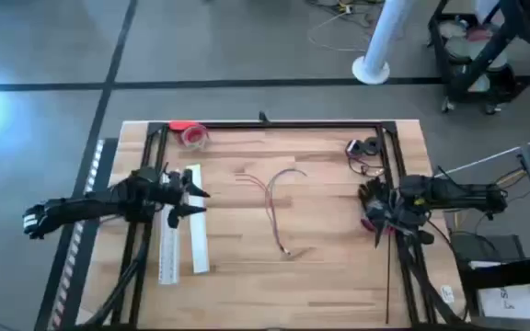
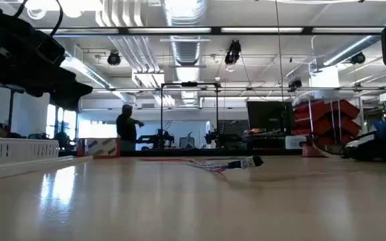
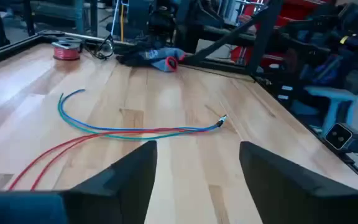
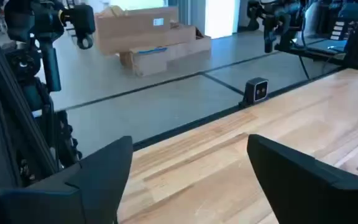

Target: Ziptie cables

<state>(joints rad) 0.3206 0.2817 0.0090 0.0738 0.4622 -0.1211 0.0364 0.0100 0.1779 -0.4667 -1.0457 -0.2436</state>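
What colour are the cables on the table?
The cables are red, blue and green, clearest in the left wrist view.

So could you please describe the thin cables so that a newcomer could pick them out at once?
Start at the pale wooden table and look to its middle, between the two dark arms. There a few thin reddish and pale wires lie loosely curved, with a tiny connector end. Unlike the flat white strips near the left gripper, they are hair-thin and bent.

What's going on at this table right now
A two-armed robot is set to ziptie the cables, but nothing is held yet. The thin wires lie loose in the middle of the wooden table. The left hand hovers open above the white strips at the left side. The right hand waits open near the right edge.
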